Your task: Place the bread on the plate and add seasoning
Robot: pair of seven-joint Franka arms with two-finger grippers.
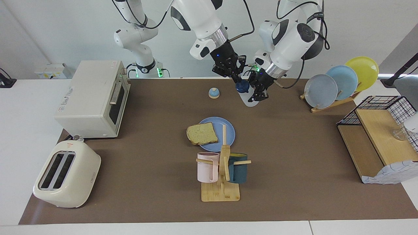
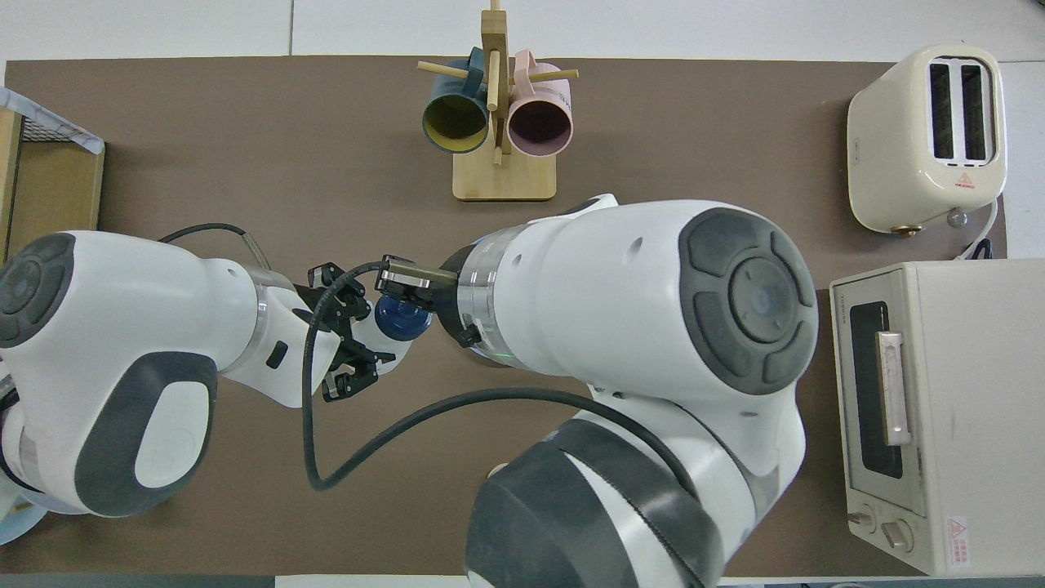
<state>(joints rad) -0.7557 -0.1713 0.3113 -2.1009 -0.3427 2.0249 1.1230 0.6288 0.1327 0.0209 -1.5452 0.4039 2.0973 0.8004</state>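
The bread (image 1: 202,133) lies on the blue plate (image 1: 229,136), overhanging its rim toward the right arm's end. The overhead view hides both under the right arm. The seasoning (image 1: 249,100), a translucent bottle with a navy cap (image 2: 402,320), hangs tilted over the mat close to the robots. My left gripper (image 1: 256,92) (image 2: 359,345) is shut on the bottle's body. From above, my right gripper (image 1: 238,80) (image 2: 404,296) is shut on the cap.
A small blue dome (image 1: 214,93) sits beside the bottle. The mug tree (image 1: 222,169) with pink and teal mugs stands just past the plate. A toaster oven (image 1: 91,98) and a toaster (image 1: 65,178) stand at the right arm's end. A plate rack (image 1: 339,85) and a wire shelf (image 1: 382,140) stand at the left arm's end.
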